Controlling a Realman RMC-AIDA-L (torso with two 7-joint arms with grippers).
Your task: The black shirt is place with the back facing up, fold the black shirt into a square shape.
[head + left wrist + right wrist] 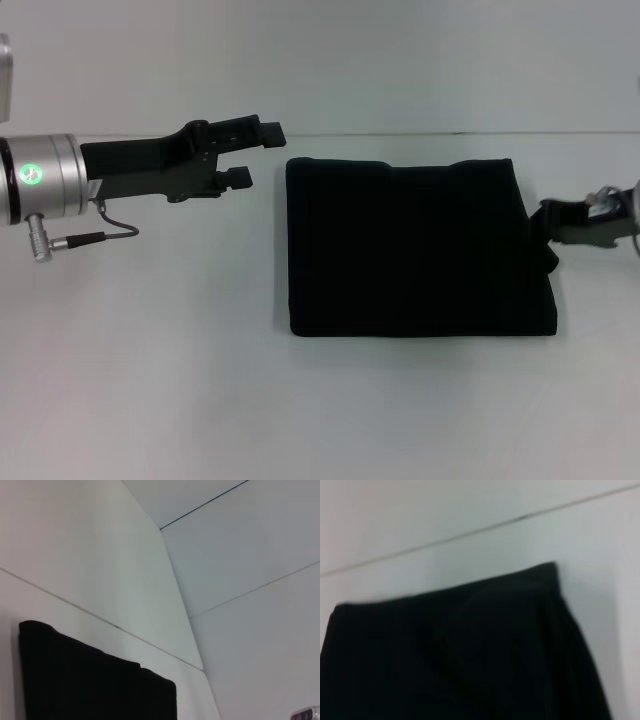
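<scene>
From the head, a plain white table [150,380] carries the soft black fabric shirt [415,250], already folded into a near square at the centre. The left pincer [255,155] hovers spread just beside its left edge. The right pincer [550,235] touches the right edge; whether it pinches, I cannot tell.

The left wrist shows the shirt's corner [95,680] against white walls.

The right wrist shows layered cloth [470,655]. It looks light and limp, best gripped at the edges.

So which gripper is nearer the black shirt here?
Right. The right gripper sits at the black shirt's right edge, seemingly touching it. The left gripper is open, off the shirt's far left corner with bare table between.
</scene>
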